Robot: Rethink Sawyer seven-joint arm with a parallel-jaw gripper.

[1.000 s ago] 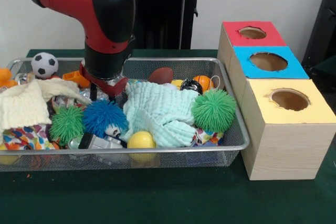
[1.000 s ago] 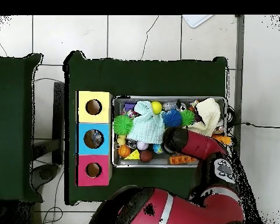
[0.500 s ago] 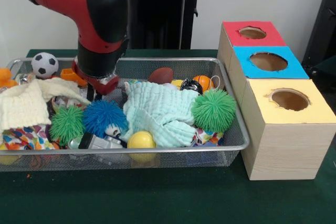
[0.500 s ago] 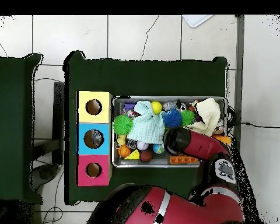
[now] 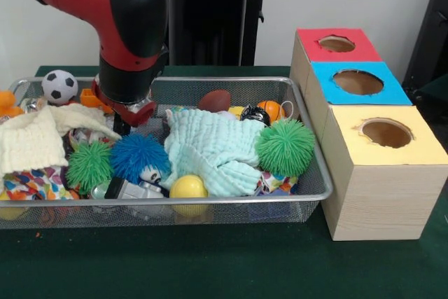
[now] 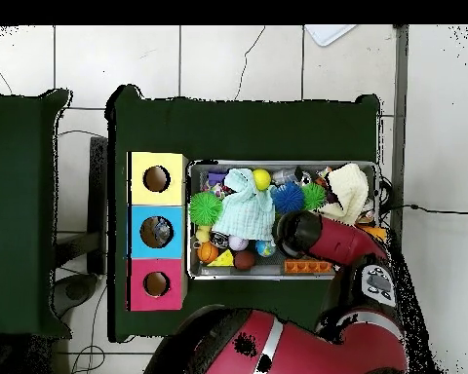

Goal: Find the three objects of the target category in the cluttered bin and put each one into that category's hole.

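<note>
Clutter fills the bin [image 5: 308,173], and the gripper [image 5: 126,120] hangs low inside it at its far side; whether its fingers are apart or together cannot be told from either view. Just in front of the gripper lie a blue spiky ball [image 5: 138,155] and a green one [image 5: 89,166]; beside it spreads a mint cloth [image 5: 210,148], and beyond that sits a bigger green spiky ball [image 5: 285,146]. A yellow ball [image 5: 187,187] rests against the front wall. The boxes [image 5: 381,173] with holes stand right up against the bin's end. The spiky balls look soft, light and squashy, so a pinch across the body should hold; the cloths are limp and may drag neighbours along.
</note>
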